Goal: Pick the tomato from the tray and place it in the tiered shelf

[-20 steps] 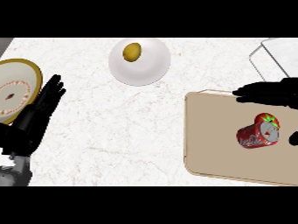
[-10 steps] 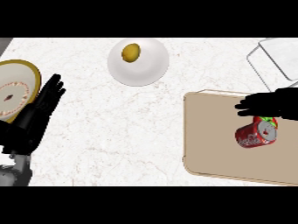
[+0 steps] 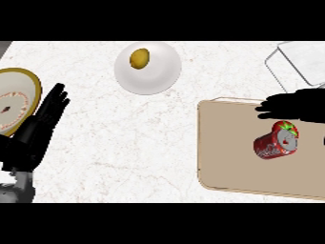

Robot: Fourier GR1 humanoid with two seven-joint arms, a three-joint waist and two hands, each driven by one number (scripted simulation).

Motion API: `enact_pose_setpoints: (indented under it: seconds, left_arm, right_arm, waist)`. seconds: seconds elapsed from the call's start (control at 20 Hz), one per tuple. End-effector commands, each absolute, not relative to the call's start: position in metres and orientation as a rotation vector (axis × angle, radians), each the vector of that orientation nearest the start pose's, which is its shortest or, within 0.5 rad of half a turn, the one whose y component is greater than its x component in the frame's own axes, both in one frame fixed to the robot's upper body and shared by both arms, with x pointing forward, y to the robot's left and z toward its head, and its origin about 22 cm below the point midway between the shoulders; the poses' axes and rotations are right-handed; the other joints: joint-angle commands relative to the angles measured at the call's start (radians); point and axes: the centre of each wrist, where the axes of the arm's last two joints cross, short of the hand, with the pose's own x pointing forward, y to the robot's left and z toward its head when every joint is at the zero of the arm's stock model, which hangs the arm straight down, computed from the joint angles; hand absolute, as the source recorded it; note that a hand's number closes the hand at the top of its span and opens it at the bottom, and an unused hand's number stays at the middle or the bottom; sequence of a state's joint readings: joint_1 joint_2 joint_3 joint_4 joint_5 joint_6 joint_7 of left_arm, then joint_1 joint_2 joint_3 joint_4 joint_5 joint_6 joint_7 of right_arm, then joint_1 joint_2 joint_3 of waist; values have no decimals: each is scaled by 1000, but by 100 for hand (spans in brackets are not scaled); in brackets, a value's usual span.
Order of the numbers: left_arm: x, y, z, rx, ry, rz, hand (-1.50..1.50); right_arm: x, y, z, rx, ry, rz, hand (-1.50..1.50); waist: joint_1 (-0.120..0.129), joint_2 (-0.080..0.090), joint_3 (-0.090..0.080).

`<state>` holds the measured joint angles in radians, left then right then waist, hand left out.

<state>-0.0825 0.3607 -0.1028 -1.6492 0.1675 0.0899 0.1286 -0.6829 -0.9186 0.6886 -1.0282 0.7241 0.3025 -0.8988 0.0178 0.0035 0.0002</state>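
Two plates lie on the marble counter. At the far left edge a gold-rimmed plate with a red-patterned centre sits partly under the left hand, which rests there with straight, relaxed fingers pointing up and holds nothing. Farther right, near the top, a white plate carries a small yellow-brown fruit. On the right lies the tan tray, and on it a red can stands upright, touching the tomato just above it. Directly over the tomato is the right hand, its fingers spread and uncurled, gripping nothing. At the top right corner stands the clear tiered shelf, well apart from the tomato.
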Motion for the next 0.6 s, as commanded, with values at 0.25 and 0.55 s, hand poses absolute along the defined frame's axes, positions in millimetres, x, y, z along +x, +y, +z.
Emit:
enact_pose_setpoints:
  seconds: [0.25, 0.55]
  left_arm:
    - [259, 258, 62, 112, -1577, -190, 0]
    - [262, 278, 55, 134, -1587, -171, 0]
  right_arm:
    - [377, -350, 95, -73, -1134, 2268, -150]
    - [374, -344, 85, -73, -1109, 2300, -150]
  waist:
    - [-1, 0, 0]
    - [-10, -2, 0]
